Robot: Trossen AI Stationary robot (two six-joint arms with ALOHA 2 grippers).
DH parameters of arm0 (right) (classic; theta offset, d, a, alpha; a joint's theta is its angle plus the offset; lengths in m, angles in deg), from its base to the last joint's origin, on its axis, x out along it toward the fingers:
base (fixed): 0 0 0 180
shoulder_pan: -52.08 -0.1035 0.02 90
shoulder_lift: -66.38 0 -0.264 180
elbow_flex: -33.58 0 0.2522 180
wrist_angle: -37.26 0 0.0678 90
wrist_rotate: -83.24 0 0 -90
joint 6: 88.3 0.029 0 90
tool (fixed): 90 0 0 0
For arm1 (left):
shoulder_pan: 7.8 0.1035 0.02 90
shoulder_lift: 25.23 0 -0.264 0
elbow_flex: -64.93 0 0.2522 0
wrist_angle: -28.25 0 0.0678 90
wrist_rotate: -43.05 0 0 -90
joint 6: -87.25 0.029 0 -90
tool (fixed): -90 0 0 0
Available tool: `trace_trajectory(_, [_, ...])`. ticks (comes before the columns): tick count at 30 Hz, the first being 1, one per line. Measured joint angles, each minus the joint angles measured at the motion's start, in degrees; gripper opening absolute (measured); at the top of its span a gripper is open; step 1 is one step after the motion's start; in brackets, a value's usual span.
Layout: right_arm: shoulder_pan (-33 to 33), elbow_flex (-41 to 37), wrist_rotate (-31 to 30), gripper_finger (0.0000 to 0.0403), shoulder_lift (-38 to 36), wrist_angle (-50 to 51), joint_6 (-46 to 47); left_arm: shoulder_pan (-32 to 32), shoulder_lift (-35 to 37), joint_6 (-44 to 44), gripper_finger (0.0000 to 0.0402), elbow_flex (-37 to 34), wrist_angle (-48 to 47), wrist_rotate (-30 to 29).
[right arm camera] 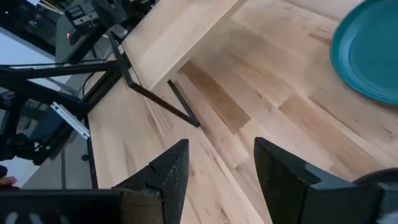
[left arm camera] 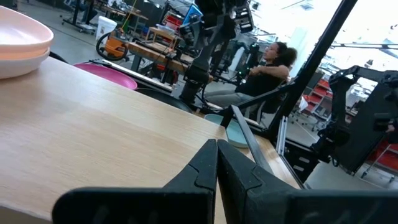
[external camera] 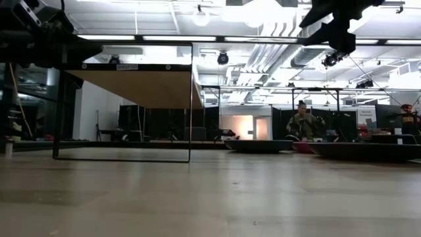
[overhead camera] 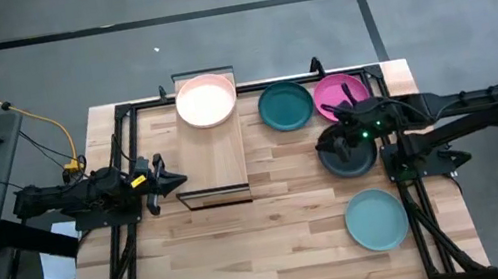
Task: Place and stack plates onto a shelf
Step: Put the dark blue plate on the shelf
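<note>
So the right gripper [overhead camera: 339, 145] sits over the black plate [overhead camera: 349, 156], fingers spread with a clear gap showing in the right wrist view, nothing between them. From above I can't tell if it's actually touching the plate or just above it; in the low view the arm hangs well above the desk [overhead camera: 284, 225].

Around it: the pink plate [overhead camera: 341, 94] lies just behind the black one, the teal plate [overhead camera: 285, 106] is beside the pink one, and the light blue-green plate [overhead camera: 376, 219] lies alone nearer the front edge on the right.

The left gripper [overhead camera: 175, 180] is at the left side of the shelf [overhead camera: 216, 160], just off its front-left corner, fingers pressed together into a point, holding nothing. It points toward the right.

The shelf stands in the middle-back of the desk with its long axis running front to back. The peach plate [overhead camera: 206, 100] sits on its far end, and in the left wrist view it looks like it's stacked on another one. The near half of the board is bare wood.
</note>
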Motion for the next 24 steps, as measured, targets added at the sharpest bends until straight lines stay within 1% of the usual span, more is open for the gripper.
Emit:
trace_trajectory(10, [-0.23,0.0,-0.02,0.0162,-0.02,-2.72,-0.98,0.02,0.0,-1.05,0.0,0.0,0.17,-0.81])
trace_trajectory(18, [-0.23,0.0,0.24,0.0162,-0.02,-2.72,-1.09,0.01,0.0,-13.92,0.0,0.0,3.77,-1.0])
trace_trajectory(24, [-0.23,0.0,0.29,0.0162,-0.02,-2.72,-1.09,0.0,0.0,-19.92,0.0,0.0,7.4,-1.02])
